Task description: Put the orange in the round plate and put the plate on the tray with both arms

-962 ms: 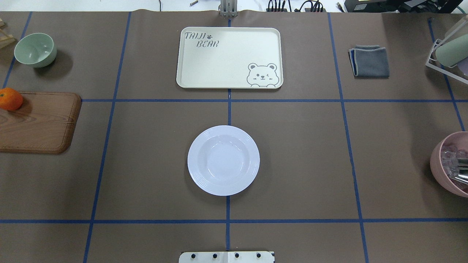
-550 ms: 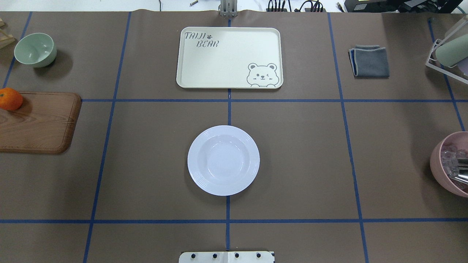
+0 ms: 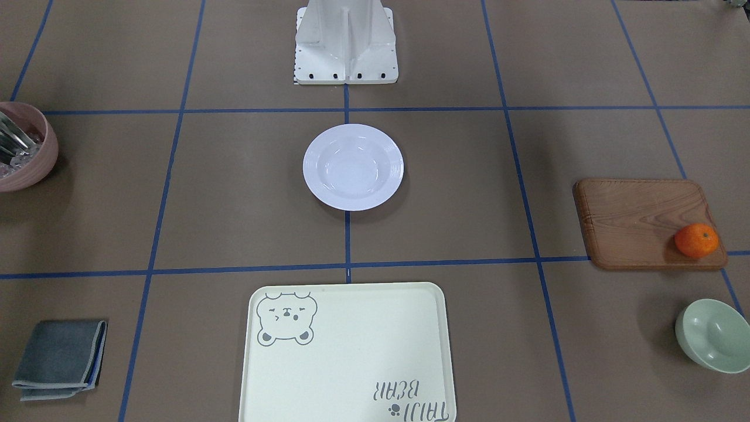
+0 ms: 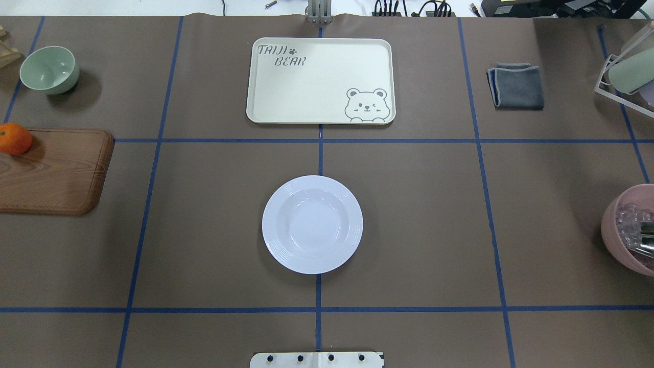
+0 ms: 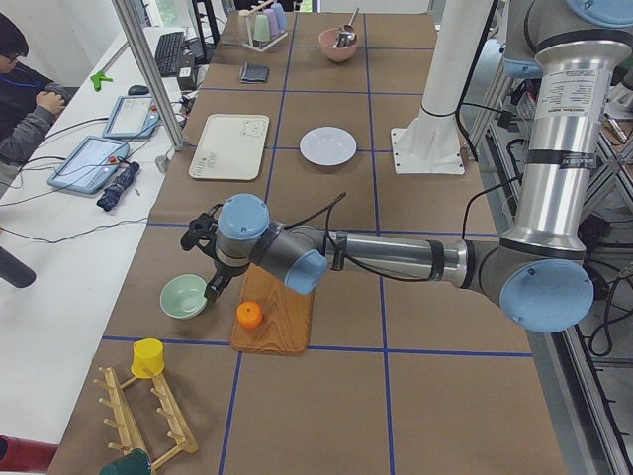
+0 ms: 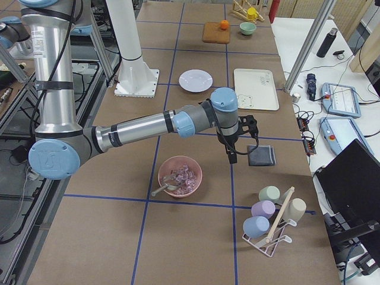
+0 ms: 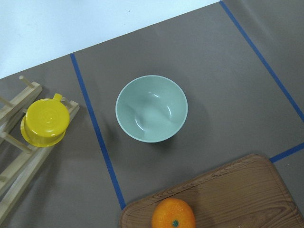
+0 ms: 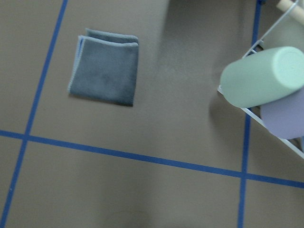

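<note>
The orange sits on the corner of a wooden board at the table's left edge. The round white plate stands empty at the table's centre. Beyond it lies the cream bear tray, also empty. Neither arm shows in the overhead or front-facing view. My left gripper hangs above the green bowl, just beside the orange; its wrist view shows the orange at the bottom edge. My right gripper hovers near the grey cloth. I cannot tell whether either gripper is open or shut.
A pink bowl holding cutlery is at the right edge, and a cup rack stands at the far right. A wooden rack with a yellow cup is at the left end. A person sits beside the table.
</note>
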Available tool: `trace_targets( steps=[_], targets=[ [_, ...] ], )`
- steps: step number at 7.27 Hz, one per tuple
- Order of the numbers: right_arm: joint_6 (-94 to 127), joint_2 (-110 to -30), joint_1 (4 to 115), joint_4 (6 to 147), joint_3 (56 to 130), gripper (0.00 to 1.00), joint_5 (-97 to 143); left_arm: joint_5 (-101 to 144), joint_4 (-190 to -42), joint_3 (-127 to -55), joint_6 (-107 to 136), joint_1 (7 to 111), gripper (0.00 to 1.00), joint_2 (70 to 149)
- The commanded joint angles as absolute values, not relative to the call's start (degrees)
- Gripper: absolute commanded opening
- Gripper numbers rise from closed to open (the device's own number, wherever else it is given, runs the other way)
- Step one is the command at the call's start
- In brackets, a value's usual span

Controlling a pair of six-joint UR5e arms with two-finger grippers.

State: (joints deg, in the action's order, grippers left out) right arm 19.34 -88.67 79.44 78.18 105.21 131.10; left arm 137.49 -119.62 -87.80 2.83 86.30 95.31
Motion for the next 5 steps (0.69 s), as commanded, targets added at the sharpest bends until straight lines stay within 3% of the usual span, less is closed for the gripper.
trace_targets(
  steps=[1, 3, 5],
  targets=[
    [39.23, -88.68, 70.78, 67.26, 105.90, 1.00, 128.07, 136.50, -119.80, -85.61, 9.26, 81.50, 0.98, 95.27],
    [42.80, -88.77, 68.82, 67.15, 107.48, 1.00, 127.36, 127.40, -122.76, -82.81, 14.75, 74.47, 0.98, 95.27],
    [42.72, -88.77, 68.73, 67.15, 107.49, 1.00, 127.35, 127.09, -131.89, -75.52, 15.55, 71.64, 0.98, 95.54]
  ],
)
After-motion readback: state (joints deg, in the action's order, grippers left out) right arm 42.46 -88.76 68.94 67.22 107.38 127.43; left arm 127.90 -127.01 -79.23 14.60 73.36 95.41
